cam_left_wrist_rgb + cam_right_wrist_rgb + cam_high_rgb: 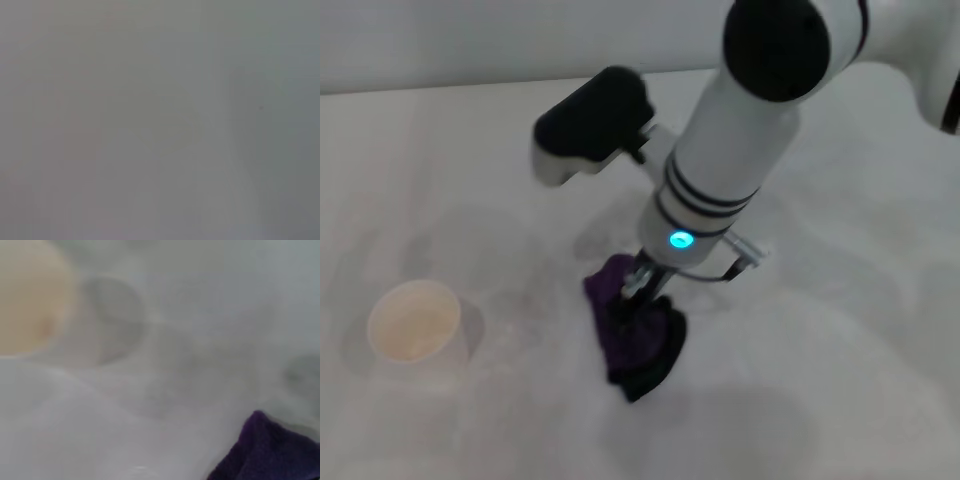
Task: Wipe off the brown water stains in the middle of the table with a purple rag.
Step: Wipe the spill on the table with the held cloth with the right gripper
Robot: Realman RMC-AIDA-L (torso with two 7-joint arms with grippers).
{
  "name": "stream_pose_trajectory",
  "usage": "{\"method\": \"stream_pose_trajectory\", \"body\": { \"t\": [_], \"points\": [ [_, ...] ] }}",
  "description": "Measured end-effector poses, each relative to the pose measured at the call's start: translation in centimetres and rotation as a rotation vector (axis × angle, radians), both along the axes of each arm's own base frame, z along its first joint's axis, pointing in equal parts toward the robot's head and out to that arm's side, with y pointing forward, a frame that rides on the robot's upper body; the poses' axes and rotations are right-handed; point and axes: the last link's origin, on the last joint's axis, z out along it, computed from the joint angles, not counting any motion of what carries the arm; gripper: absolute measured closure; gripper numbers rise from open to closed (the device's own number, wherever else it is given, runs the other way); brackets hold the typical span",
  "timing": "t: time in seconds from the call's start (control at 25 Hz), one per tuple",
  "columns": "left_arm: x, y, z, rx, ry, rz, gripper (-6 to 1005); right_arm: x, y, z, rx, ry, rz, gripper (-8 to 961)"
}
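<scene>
The purple rag [642, 345] lies bunched on the white table [840, 330] near the middle, dark purple with a blackish lower edge. My right gripper [638, 285] comes down from the upper right and is shut on the rag's top, pressing it to the surface. A corner of the rag [270, 452] also shows in the right wrist view. No brown water stains show in any view; whether they are under the rag I cannot tell. My left arm is out of sight, and its wrist view shows only plain grey.
A white cup [415, 322] with a tan inside stands on the table to the left of the rag; the cup [25, 300] also appears in the right wrist view. The right arm's forearm [720, 170] hangs over the table's centre.
</scene>
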Motion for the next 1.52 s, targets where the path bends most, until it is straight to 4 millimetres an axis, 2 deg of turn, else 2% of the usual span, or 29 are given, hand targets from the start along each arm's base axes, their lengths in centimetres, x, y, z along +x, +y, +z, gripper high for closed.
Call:
{"method": "stream_pose_trajectory", "body": {
  "t": [0.2,0.36,0.68,0.88,1.04,1.28,1.52],
  "points": [
    [0.0,0.0,-0.2,-0.003,-0.004,0.000,122,-1.7,-2.1,-1.8,-0.119,0.073,0.039,894],
    [0.1,0.0,-0.3,-0.004,-0.005,0.002,122,-1.7,-2.8,-2.3,-0.167,0.095,0.049,894],
    [-0.2,0.0,-0.3,-0.003,0.009,0.022,123,1.9,0.9,-0.6,-0.011,-0.046,-0.017,895],
    [-0.8,-0.5,-0.1,0.008,0.012,0.046,122,1.8,2.9,1.5,0.061,-0.083,-0.014,896],
    [-0.9,-0.5,0.2,0.024,0.016,0.053,122,1.7,3.2,2.1,0.093,-0.116,-0.006,896],
    [-0.4,0.1,-0.1,0.016,0.015,0.033,123,1.7,1.9,1.0,0.048,-0.097,-0.005,897],
    [-0.2,0.2,-0.2,0.011,0.014,0.027,123,0.2,-0.3,-0.6,-0.039,-0.028,0.009,895]
  ]
}}
